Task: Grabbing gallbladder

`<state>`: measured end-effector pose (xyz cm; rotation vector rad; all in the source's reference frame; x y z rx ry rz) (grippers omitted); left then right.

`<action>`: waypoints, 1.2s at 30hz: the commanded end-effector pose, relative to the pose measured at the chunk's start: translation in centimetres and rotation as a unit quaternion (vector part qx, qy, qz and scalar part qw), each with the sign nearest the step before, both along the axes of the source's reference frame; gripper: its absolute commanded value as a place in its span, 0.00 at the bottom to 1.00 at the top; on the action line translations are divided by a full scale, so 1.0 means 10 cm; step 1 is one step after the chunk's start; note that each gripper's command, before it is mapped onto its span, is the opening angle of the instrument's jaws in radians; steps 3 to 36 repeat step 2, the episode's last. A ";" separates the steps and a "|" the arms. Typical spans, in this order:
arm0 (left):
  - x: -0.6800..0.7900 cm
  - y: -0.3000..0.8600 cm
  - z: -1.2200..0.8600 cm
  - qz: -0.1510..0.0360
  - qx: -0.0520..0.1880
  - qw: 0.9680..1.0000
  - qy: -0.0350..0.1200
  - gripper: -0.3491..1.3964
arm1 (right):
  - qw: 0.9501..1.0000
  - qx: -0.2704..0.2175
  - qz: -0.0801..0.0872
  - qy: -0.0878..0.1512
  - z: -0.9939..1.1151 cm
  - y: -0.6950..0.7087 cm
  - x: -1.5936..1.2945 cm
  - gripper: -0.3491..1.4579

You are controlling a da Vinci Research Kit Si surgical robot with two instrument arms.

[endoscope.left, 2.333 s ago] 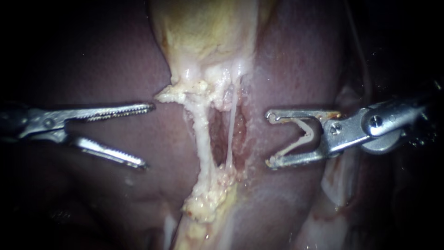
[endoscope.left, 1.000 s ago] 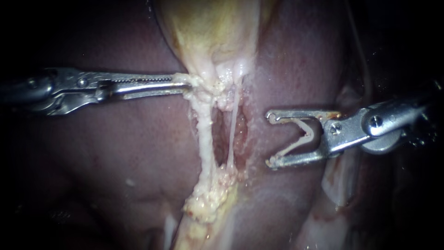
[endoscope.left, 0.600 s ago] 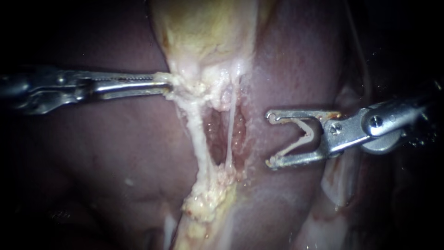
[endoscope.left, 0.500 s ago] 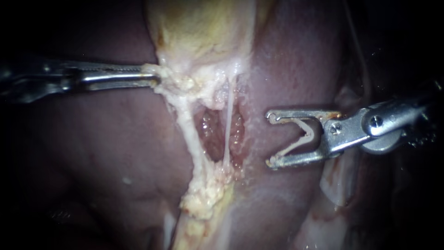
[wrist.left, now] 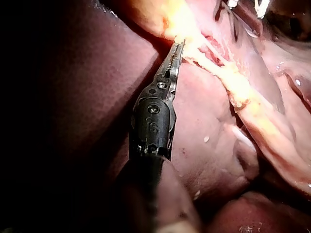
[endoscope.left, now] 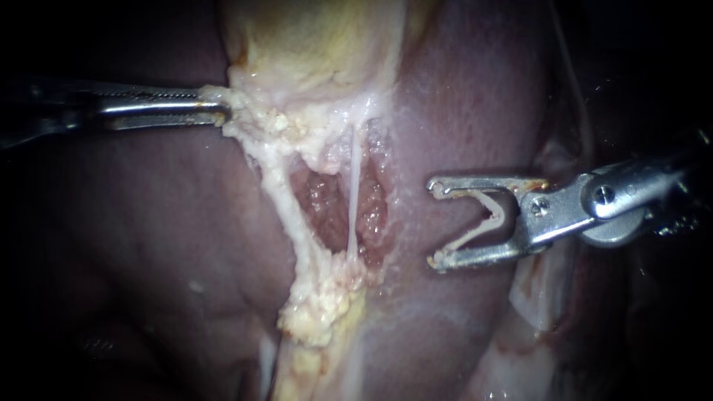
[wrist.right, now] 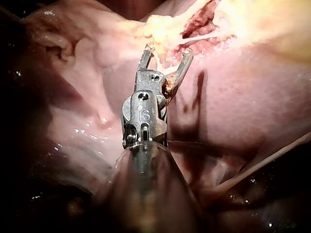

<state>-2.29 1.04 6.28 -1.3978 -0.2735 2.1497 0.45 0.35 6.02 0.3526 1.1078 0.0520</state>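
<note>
2 instruments are in view, but only the left instrument is on the job. Its jaws lie almost together, pinching the pale frayed rim of the gallbladder where the yellow sac narrows toward the tubes. The gallbladder lies on the liver, in the groove down its middle, and the grip sits on the sac's edge nearest the left shaft. The left wrist view agrees: the toothed jaws meet on tissue just ahead of them, with only a thin bite taken.

That thin bite is the main worry. I judge the pull should be slow and steady, away from the groove and slightly up off the liver. That way the thick tube and the thin tube stand apart and the raw red bed between them opens. A sharp tug may tear the rim free or snap the thin tube, which looks taut. If the tissue slips, a deeper bite into the sac would be safer than a harder squeeze.

The right instrument hangs apart from the tubes, over the liver on their other side. Its jaws stand wide with a pale V-shaped clip seated between them, 1 leg against each jaw. It should stay clear until the left grip is firm.
</note>
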 end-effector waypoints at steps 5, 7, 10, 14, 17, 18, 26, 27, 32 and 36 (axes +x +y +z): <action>-0.001 0.001 0.001 0.000 0.000 1.000 0.000 0.00 | 1.000 0.000 0.000 0.000 0.000 0.000 0.000 0.46; -0.001 0.001 0.001 0.000 0.000 1.000 0.000 0.00 | 1.000 0.000 0.000 0.000 0.000 0.000 0.000 0.46; -0.001 0.001 0.001 0.000 0.000 1.000 0.000 0.00 | 1.000 0.000 0.000 0.000 0.000 0.000 0.000 0.46; -0.001 0.001 0.001 0.000 0.000 1.000 0.000 0.00 | 1.000 0.000 0.000 0.000 0.000 0.000 0.000 0.46; -0.001 0.001 0.001 0.000 0.000 1.000 0.000 0.00 | 1.000 0.000 0.000 0.000 0.000 0.000 0.000 0.46; -0.001 0.001 0.001 0.000 0.000 1.000 0.000 0.00 | 1.000 0.000 0.000 0.000 0.000 0.000 0.000 0.46; -0.001 0.001 0.001 0.000 0.000 1.000 0.000 0.00 | 1.000 0.000 0.000 0.000 0.000 0.000 0.000 0.46; -0.001 0.001 0.001 0.000 0.000 1.000 0.000 0.00 | 1.000 0.000 0.000 0.000 0.000 0.000 0.000 0.46; -0.001 0.001 0.001 0.000 0.000 1.000 0.000 0.00 | 1.000 0.000 0.000 0.000 0.000 0.000 0.000 0.46; -0.001 0.001 0.001 0.000 0.000 1.000 0.000 0.00 | 1.000 0.000 0.000 0.000 0.000 0.000 0.000 0.46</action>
